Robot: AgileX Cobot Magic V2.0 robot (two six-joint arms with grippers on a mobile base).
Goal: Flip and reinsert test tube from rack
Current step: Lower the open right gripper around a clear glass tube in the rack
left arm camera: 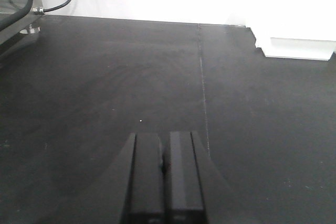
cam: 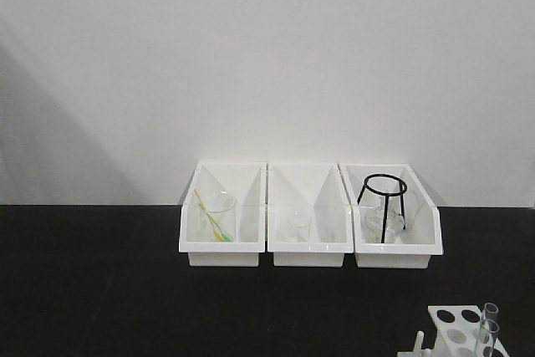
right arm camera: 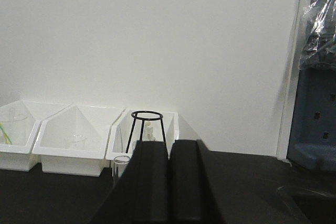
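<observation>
Two slim clear glass test tubes (cam: 490, 317) share the small white plastic rack (cam: 457, 325); our left gripper (left arm camera: 164, 179) and right gripper (right arm camera: 168, 179), closed and empty, could knock the wrong one.

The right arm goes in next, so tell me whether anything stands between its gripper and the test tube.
Nothing visible does. From the right wrist, the shut right gripper has the rim of a test tube just left of its fingers, with no object between them. The white bins stand farther back, behind both.

Right end effector (right arm camera: 168, 150), jaws together, before a white bin (right arm camera: 116, 145) holding a black tripod (right arm camera: 147, 118)
</observation>
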